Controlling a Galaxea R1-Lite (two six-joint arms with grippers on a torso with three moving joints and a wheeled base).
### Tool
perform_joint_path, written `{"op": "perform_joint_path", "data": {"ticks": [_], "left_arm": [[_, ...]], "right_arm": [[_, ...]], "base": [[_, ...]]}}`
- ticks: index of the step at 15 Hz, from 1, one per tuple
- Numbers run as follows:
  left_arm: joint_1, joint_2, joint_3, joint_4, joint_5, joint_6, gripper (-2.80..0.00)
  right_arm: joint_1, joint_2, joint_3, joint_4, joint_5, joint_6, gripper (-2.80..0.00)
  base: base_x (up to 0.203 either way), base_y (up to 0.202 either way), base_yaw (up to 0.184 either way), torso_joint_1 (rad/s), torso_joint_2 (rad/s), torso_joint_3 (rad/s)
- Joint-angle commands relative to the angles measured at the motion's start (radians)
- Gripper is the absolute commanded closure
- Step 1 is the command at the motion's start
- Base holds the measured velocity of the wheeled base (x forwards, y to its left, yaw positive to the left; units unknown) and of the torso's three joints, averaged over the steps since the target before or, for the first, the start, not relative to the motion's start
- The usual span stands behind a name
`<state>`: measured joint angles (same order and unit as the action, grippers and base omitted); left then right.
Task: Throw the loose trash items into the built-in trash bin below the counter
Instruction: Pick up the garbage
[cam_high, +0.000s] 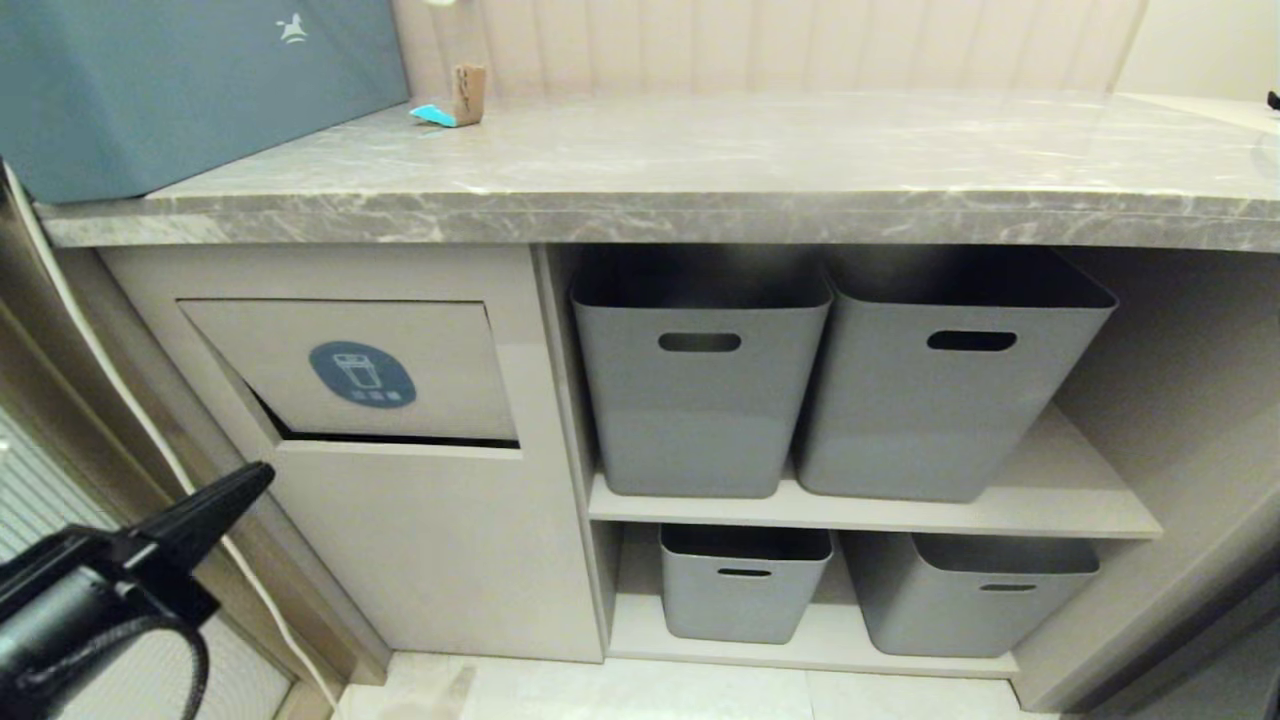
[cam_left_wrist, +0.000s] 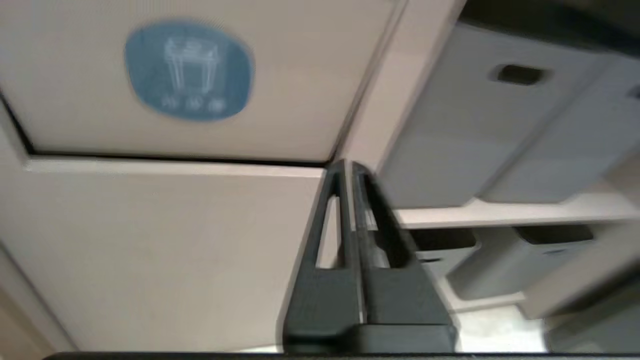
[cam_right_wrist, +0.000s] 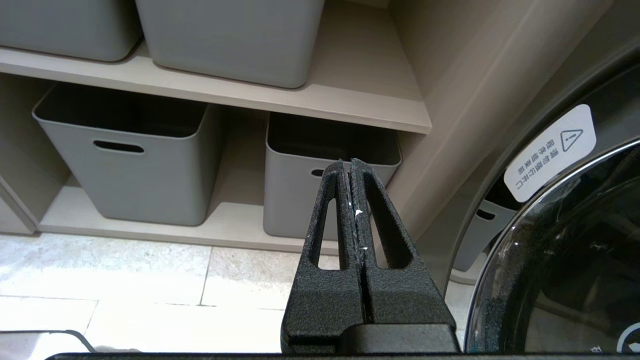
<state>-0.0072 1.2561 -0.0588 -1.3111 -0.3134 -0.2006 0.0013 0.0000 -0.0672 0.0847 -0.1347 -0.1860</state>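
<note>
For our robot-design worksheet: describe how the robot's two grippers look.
Both the left gripper and the right gripper are black, with two long tapering fingers, each pierced by a slot. The right one looks grainy. A black cable loops by the left arm.

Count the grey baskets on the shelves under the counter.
4. Upper shelf: one on the left, one on the right. Lower shelf: one on the left, one on the right. None appear hidden.

**Both grippers closed, left arm low at your left**

Your left gripper (cam_high: 262, 474) sits low at the left edge of the head view, its black fingers (cam_left_wrist: 345, 210) pressed together and empty, pointing up and forward. Your right gripper (cam_right_wrist: 351, 162) is outside the head view; its own camera shows the fingers (cam_right_wrist: 367, 215) pressed together, holding nothing.
</note>
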Motion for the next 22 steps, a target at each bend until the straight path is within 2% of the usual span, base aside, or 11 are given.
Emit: {"op": "perform_joint_path", "data": {"ticks": [1,3,6,7,9,10,12,15,18,22], "left_arm": [[-0.002,-0.239,0.011,0.1,0.0,0.006,0.0],[0.0,-0.435,0.007,0.334,0.005,0.048,0.0],[0.003,-0.752,0.008,0.788,0.056,0.134,0.0],[0.004,-0.864,0.013,0.912,0.082,0.152,0.0],[0.006,-1.095,0.01,1.182,0.179,0.178,0.0],[0.007,-1.178,0.008,1.275,0.217,0.189,0.0],[0.009,-1.261,0.014,1.373,0.259,0.216,0.0],[0.01,-1.253,0.062,1.297,0.264,0.235,0.0],[0.01,-1.253,0.062,1.299,0.284,0.206,0.0],[0.01,-1.255,0.062,1.299,0.29,0.204,0.0]], "right_arm": [[0.0,0.002,0.001,0.001,-0.001,-0.001,0.0],[0.0,0.002,0.001,0.001,-0.001,-0.001,0.0],[0.0,0.002,0.0,0.001,-0.001,-0.001,0.0],[0.0,0.002,0.001,0.001,-0.001,-0.001,0.0],[0.0,0.002,0.001,0.0,0.0,0.001,0.0],[0.0,0.002,0.001,0.0,0.001,-0.001,0.0],[0.0,0.002,0.001,0.0,0.003,-0.004,0.0],[0.0,0.002,0.001,0.0,0.003,-0.001,0.0],[0.0,0.002,0.002,0.0,0.003,0.002,0.0],[0.0,0.002,0.003,0.0,0.003,-0.007,0.0]], "base": [[0.0,0.0,0.0,0.0,0.0,0.0],[0.0,0.0,0.0,0.0,0.0,0.0],[0.0,0.0,0.0,0.0,0.0,0.0],[0.0,0.0,0.0,0.0,0.0,0.0],[0.0,0.0,0.0,0.0,0.0,0.0],[0.0,0.0,0.0,0.0,0.0,0.0],[0.0,0.0,0.0,0.0,0.0,0.0],[0.0,0.0,0.0,0.0,0.0,0.0],[0.0,0.0,0.0,0.0,0.0,0.0],[0.0,0.0,0.0,0.006,-0.03,-0.013]]}}
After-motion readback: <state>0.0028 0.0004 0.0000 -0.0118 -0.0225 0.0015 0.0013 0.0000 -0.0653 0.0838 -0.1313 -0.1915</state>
